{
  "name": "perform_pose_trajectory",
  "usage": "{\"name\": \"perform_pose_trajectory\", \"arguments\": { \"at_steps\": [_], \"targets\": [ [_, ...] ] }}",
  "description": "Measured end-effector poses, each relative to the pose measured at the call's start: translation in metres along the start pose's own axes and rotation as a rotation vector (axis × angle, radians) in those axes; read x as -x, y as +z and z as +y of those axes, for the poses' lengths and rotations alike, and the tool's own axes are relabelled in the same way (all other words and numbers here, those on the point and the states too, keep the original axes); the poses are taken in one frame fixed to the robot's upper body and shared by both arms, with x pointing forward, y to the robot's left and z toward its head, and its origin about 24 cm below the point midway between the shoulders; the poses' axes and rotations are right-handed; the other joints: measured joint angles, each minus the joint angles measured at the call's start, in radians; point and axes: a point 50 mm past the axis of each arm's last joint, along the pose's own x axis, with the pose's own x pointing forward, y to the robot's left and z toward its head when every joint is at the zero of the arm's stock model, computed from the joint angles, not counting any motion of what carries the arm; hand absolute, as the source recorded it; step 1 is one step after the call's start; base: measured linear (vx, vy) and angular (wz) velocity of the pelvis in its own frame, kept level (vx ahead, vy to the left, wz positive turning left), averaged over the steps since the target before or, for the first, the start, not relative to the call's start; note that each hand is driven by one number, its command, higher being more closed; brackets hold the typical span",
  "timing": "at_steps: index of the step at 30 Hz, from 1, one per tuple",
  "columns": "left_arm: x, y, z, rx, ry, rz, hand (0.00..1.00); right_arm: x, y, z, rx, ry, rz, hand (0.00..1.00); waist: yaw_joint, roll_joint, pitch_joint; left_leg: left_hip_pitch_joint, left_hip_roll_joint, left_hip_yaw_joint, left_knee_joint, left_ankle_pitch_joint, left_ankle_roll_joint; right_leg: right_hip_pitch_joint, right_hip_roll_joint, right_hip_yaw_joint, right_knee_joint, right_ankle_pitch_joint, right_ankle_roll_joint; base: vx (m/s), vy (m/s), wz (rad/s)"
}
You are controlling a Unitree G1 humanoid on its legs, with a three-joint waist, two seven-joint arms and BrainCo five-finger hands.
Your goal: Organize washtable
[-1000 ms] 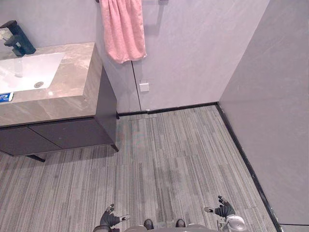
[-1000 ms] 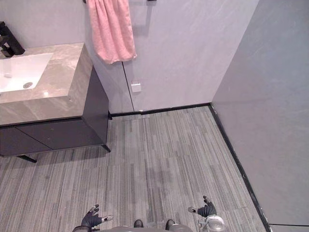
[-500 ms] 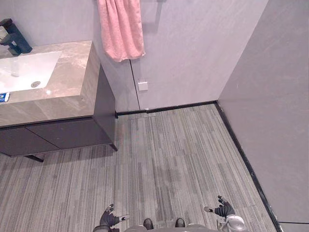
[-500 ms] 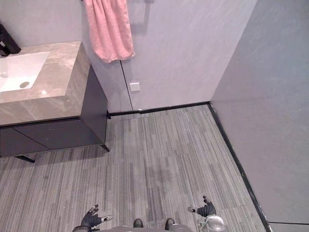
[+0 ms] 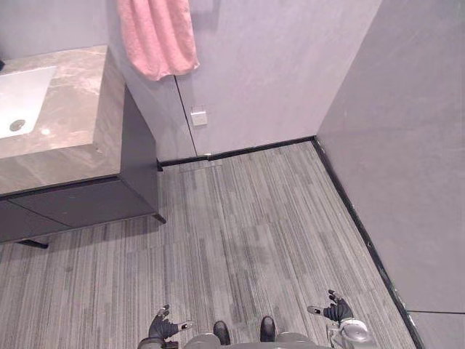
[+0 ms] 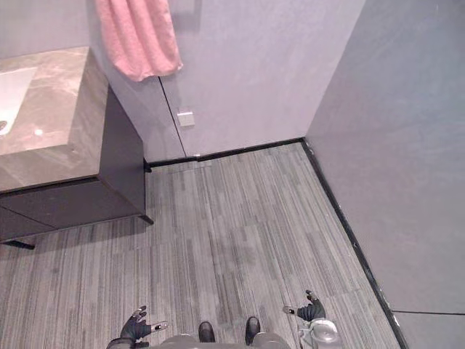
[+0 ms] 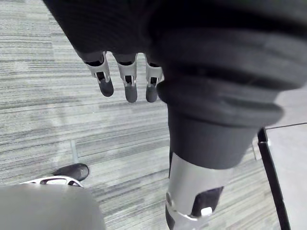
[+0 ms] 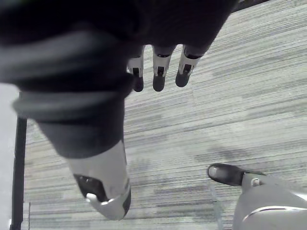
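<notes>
Well, at the far left stands one bench (image 5: 65, 123) with one white basin (image 5: 18, 98) sunk in its marble top. One pink towel (image 5: 156, 36) hangs on the wall (image 5: 276, 65) just right of it, with one white plate (image 5: 198, 117) below. My two hands hang low over the striped floor (image 5: 247, 218), well apart from the bench: left hand (image 5: 161, 327), then right hand (image 5: 336, 311). The fingers (image 7: 129, 84) of both are loosely straight and hold nothing.
</notes>
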Motion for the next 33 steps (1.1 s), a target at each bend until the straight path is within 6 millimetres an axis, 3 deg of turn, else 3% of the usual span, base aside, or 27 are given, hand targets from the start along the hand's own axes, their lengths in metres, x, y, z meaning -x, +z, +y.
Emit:
{"name": "perform_pose_trajectory", "arguments": {
  "at_steps": [1, 2, 3, 4, 7, 10, 11, 13, 14, 15, 17, 18, 20, 21, 22, 24, 26, 29, 31, 32, 33],
  "targets": [
    [-0.001, 0.004, -0.001, 0.0, -0.003, -0.011, 0.0, 0.0, -0.001, -0.001, 0.002, -0.002, 0.005, 0.0, 0.0, 0.007, 0.004, 0.003, -0.001, 0.0, 0.02, -0.022, 0.006, -0.05, -0.013, -0.017, 0.129, -0.044, 0.035, 0.12, 0.091, -0.08],
    [-0.002, 0.005, -0.001, 0.0, -0.003, -0.012, 0.0, 0.0, -0.001, -0.001, 0.002, -0.002, 0.006, 0.0, 0.0, 0.009, 0.005, 0.005, -0.001, 0.0, 0.023, -0.025, 0.008, -0.064, -0.017, -0.02, 0.163, -0.053, 0.043, 0.09, 0.092, 0.02],
    [-0.002, 0.007, 0.0, -0.002, -0.002, -0.022, 0.0, 0.0, -0.001, -0.001, 0.002, -0.001, 0.006, 0.0, -0.002, 0.013, 0.009, 0.013, -0.005, -0.002, 0.032, -0.034, 0.013, -0.121, -0.037, -0.044, 0.312, -0.072, 0.056, 0.08, 0.094, 0.13],
    [-0.003, 0.011, 0.001, -0.007, -0.001, -0.032, 0.0, 0.0, -0.002, -0.001, 0.002, -0.001, 0.007, 0.0, -0.003, 0.015, 0.017, 0.043, -0.013, -0.011, 0.032, -0.04, 0.023, -0.181, -0.065, -0.072, 0.484, -0.071, 0.055, 0.15, 0.107, 0.23],
    [-0.006, 0.02, 0.012, -0.031, 0.021, -0.058, 0.0, 0.0, -0.001, 0.0, 0.002, 0.002, 0.003, 0.0, -0.023, 0.01, 0.035, 0.1, -0.031, -0.054, 0.028, -0.075, 0.042, -0.28, -0.125, -0.13, 0.671, -0.139, 0.031, 0.24, 0.077, 0.39],
    [-0.008, 0.025, 0.014, -0.032, 0.027, -0.071, 0.0, -0.001, 0.004, -0.005, 0.004, -0.006, -0.011, 0.0, -0.035, 0.029, 0.049, 0.131, -0.001, -0.084, 0.021, -0.089, 0.03, -0.332, -0.108, -0.174, 0.595, -0.153, 0.019, 0.25, -0.012, 0.31],
    [-0.01, 0.03, 0.013, -0.027, 0.025, -0.084, 0.0, -0.003, 0.01, -0.007, 0.002, -0.009, -0.026, 0.0, -0.047, 0.044, 0.066, 0.15, 0.026, -0.104, 0.011, -0.089, 0.029, -0.355, -0.077, -0.175, 0.523, -0.145, 0.008, 0.32, -0.096, 0.54],
    [-0.011, 0.036, 0.011, -0.021, 0.019, -0.099, 0.0, -0.003, 0.013, -0.01, 0.008, -0.018, -0.044, 0.0, -0.057, 0.047, 0.077, 0.168, 0.044, -0.135, 0.011, -0.091, 0.007, -0.369, -0.04, -0.156, 0.355, -0.067, -0.004, 0.41, -0.153, 0.63],
    [-0.012, 0.038, 0.01, -0.021, 0.015, -0.104, 0.0, -0.001, 0.004, -0.013, 0.011, -0.024, -0.022, 0.0, -0.057, 0.02, 0.068, 0.192, 0.039, -0.144, 0.018, -0.113, -0.037, -0.369, -0.04, -0.13, 0.298, 0.013, -0.05, 0.54, -0.236, 0.65],
    [-0.012, 0.036, 0.007, -0.01, 0.011, -0.096, 0.0, 0.001, -0.004, -0.015, 0.016, -0.028, 0.006, 0.0, -0.057, 0.011, 0.067, 0.207, 0.046, -0.155, 0.052, -0.144, -0.081, -0.369, -0.05, -0.125, 0.341, 0.052, -0.079, 0.54, -0.248, 0.57],
    [-0.011, 0.036, 0.002, -0.003, -0.002, -0.098, 0.0, 0.001, -0.004, -0.012, 0.012, -0.02, 0.006, 0.0, -0.055, 0.024, 0.067, 0.14, 0.08, -0.165, 0.213, -0.137, -0.099, -0.347, -0.047, -0.155, 0.342, 0.012, -0.096, 0.4, -0.237, 0.34],
    [-0.011, 0.036, -0.007, 0.016, -0.019, -0.099, 0.0, 0.001, -0.002, -0.015, 0.014, -0.028, 0.002, 0.0, -0.053, 0.043, 0.079, 0.013, 0.128, -0.167, 0.506, -0.082, -0.137, -0.29, -0.023, -0.17, 0.293, -0.002, -0.111, 0.46, -0.289, 0.2],
    [-0.009, 0.03, -0.013, 0.029, -0.031, -0.082, 0.0, 0.0, -0.002, -0.015, 0.011, -0.027, 0.001, 0.0, -0.049, 0.054, 0.088, -0.089, 0.204, -0.162, 0.779, -0.029, -0.134, -0.196, 0.007, -0.174, 0.24, -0.013, -0.128, 0.45, -0.238, -0.03],
    [-0.008, 0.027, -0.015, 0.035, -0.035, -0.072, 0.0, 0.001, 0.0, -0.011, -0.011, -0.022, -0.012, 0.0, -0.047, 0.038, 0.1, -0.13, 0.261, -0.107, 0.93, -0.033, -0.128, -0.09, 0.02, -0.169, 0.193, -0.021, -0.141, 0.43, -0.187, -0.14],
    [-0.008, 0.031, -0.015, 0.057, -0.032, -0.086, 0.0, 0.001, 0.004, -0.01, -0.032, -0.02, -0.029, 0.0, -0.04, 0.026, 0.107, -0.158, 0.281, -0.07, 0.964, -0.038, -0.118, -0.04, 0.019, -0.16, 0.164, -0.024, -0.144, 0.4, -0.176, -0.15],
    [-0.008, 0.042, -0.016, 0.068, -0.034, -0.134, 0.0, 0.001, 0.012, -0.009, -0.05, -0.023, -0.066, 0.0, -0.031, 0.011, 0.11, -0.233, 0.294, -0.024, 0.95, -0.045, -0.105, 0.019, 0.015, -0.139, 0.113, -0.043, -0.136, 0.31, -0.087, -0.2],
    [-0.009, 0.046, -0.018, 0.072, -0.039, -0.146, 0.0, 0.001, 0.011, -0.01, -0.075, -0.03, -0.063, 0.0, -0.023, 0.017, 0.109, -0.297, 0.283, -0.011, 0.842, -0.058, -0.093, 0.062, 0.014, -0.131, 0.083, -0.046, -0.132, 0.29, 0.016, -0.18],
    [-0.009, 0.046, -0.02, 0.076, -0.042, -0.14, 0.0, 0.002, 0.003, -0.008, -0.104, -0.029, -0.026, 0.0, -0.013, 0.009, 0.112, -0.324, 0.203, 0.015, 0.501, -0.048, -0.094, 0.133, -0.022, -0.129, 0.025, -0.058, -0.1, 0.3, 0.109, -0.01],
    [-0.008, 0.043, -0.022, 0.075, -0.049, -0.133, 0.0, 0.004, -0.006, -0.012, -0.112, -0.043, 0.003, 0.0, -0.009, 0.028, 0.098, -0.321, 0.158, 0.014, 0.293, 0.024, -0.088, 0.147, -0.03, -0.131, 0.006, -0.075, -0.064, 0.28, 0.177, -0.03],
    [-0.007, 0.037, -0.024, 0.074, -0.052, -0.111, 0.0, 0.004, -0.01, -0.016, -0.105, -0.05, 0.015, 0.0, 0.002, 0.051, 0.084, -0.318, 0.147, -0.001, 0.236, 0.115, -0.035, 0.158, -0.025, -0.122, 0.01, -0.098, -0.031, 0.36, 0.27, -0.13],
    [-0.008, 0.035, -0.02, 0.078, -0.04, -0.101, 0.0, 0.005, -0.013, -0.011, -0.11, -0.038, 0.028, 0.0, 0.005, 0.031, 0.07, -0.31, 0.115, -0.001, 0.252, 0.125, 0.018, 0.171, -0.064, -0.116, 0.024, -0.127, 0.0, 0.39, 0.277, -0.04]
  ]
}}
